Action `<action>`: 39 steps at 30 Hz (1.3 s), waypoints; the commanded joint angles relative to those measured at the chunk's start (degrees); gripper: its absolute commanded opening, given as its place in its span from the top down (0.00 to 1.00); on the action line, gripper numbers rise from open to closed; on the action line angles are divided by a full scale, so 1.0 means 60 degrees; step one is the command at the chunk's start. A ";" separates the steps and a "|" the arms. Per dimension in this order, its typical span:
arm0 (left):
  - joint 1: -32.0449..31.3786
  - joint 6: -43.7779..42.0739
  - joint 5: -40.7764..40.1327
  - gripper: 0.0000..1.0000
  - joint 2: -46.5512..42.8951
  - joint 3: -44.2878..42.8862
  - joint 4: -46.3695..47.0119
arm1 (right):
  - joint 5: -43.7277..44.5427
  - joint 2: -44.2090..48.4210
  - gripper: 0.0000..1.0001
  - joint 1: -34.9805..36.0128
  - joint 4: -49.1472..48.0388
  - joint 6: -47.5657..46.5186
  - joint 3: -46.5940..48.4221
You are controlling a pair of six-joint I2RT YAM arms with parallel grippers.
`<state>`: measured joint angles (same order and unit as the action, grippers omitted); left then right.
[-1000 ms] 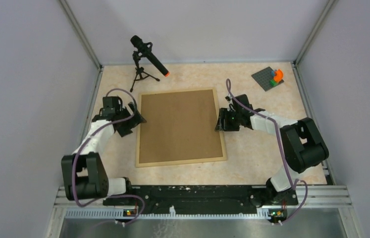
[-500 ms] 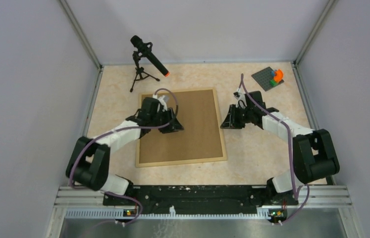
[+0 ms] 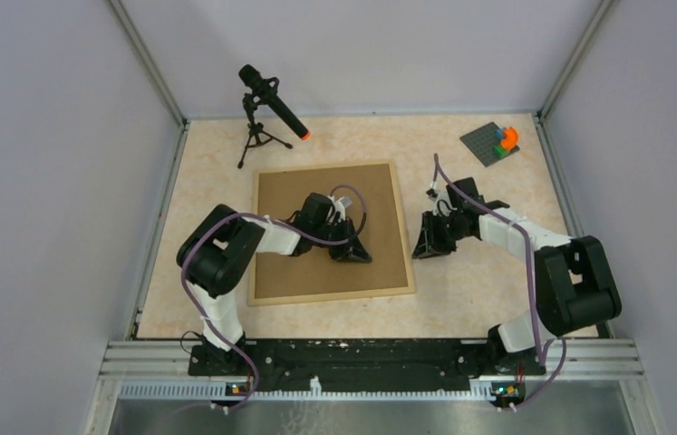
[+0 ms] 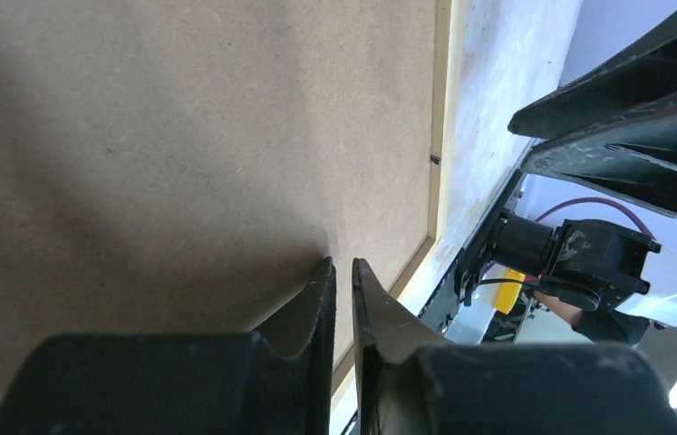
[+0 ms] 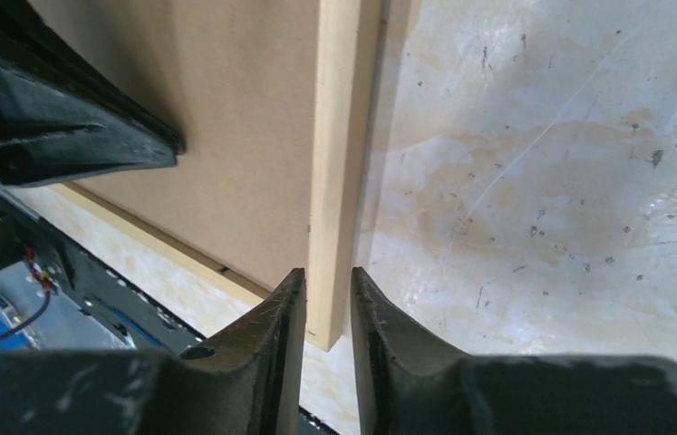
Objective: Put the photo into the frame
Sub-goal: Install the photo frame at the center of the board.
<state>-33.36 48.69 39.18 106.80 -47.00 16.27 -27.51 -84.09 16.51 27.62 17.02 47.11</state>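
Observation:
The frame (image 3: 334,294), thin light wood strips, lies flat with a plain brown backing board (image 3: 316,263) filling it. The photo is out of view. My left gripper (image 3: 355,254) rests its tips on the board right of centre. In the left wrist view its jaws (image 4: 343,263) are shut to a thin slit with nothing between them. My right gripper (image 3: 427,246) straddles the frame's right strip (image 5: 339,136) near its near corner. Its jaws (image 5: 327,272) are shut on that strip, one finger over the board (image 5: 226,118) and one over the table.
A black microphone on a small tripod (image 3: 266,104) stands beyond the frame's far left corner. A grey baseplate with coloured bricks (image 3: 495,142) lies at the far right. Grey walls close in on both sides, and a black rail (image 3: 362,358) runs along the near edge.
My left arm swung from the frame's left edge across onto the board while its jaws closed. My right gripper slid nearer along the right strip and narrowed onto it.

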 commanded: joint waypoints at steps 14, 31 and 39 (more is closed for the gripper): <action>0.0383 -0.0009 -0.0872 0.97 0.0981 0.0923 -0.0735 | 0.0902 -0.1718 0.76 0.0756 -0.0115 -0.0301 0.0443; 0.0405 -0.0186 -0.0951 0.98 0.1140 0.0875 -0.0851 | 0.0191 -0.1506 0.77 0.0196 0.0290 -0.0237 0.0764; 0.0413 -0.0219 -0.0935 0.98 0.1125 0.0797 -0.0937 | 0.0069 -0.1993 0.77 0.0496 -0.0051 -0.0151 0.0819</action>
<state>-31.16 52.40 42.92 109.56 -44.51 21.21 -28.56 -94.41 18.24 28.56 16.58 49.67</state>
